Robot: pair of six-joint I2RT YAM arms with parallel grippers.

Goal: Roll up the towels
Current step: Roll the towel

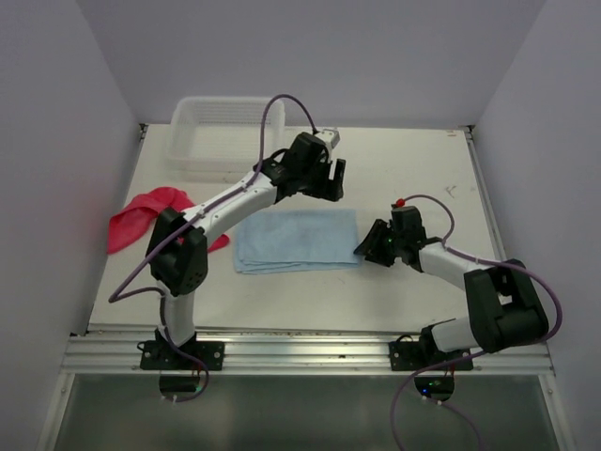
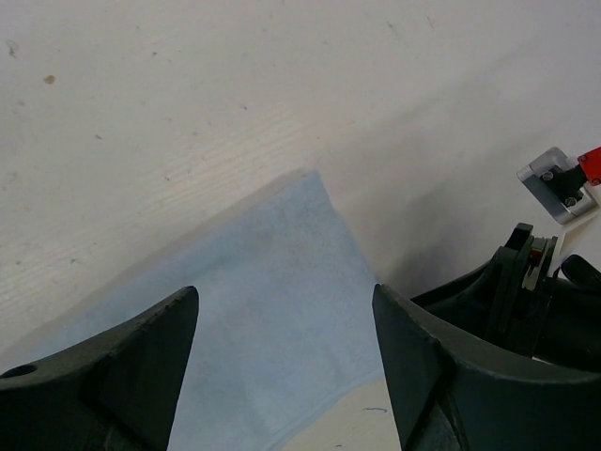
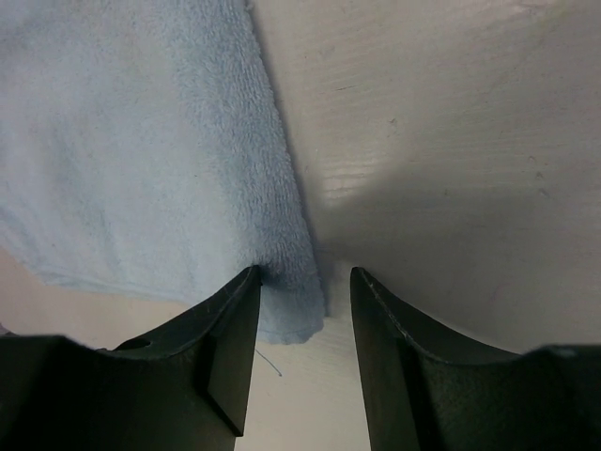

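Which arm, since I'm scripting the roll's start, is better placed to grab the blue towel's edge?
Right. The right gripper sits low, blue towel corner between its open jaws; the left gripper hovers higher.

In the top view, the left arm (image 1: pixel 225 199) hides part of the red towel (image 1: pixel 141 216) and a corner of the basket (image 1: pixel 202 117). Below the left hand (image 2: pixel 284 291), the blue towel (image 2: pixel 263 310) runs behind both fingers and off the frame. At the right hand (image 3: pixel 305 272), one finger covers a stretch of the blue towel's edge; whether it touches cannot be told.
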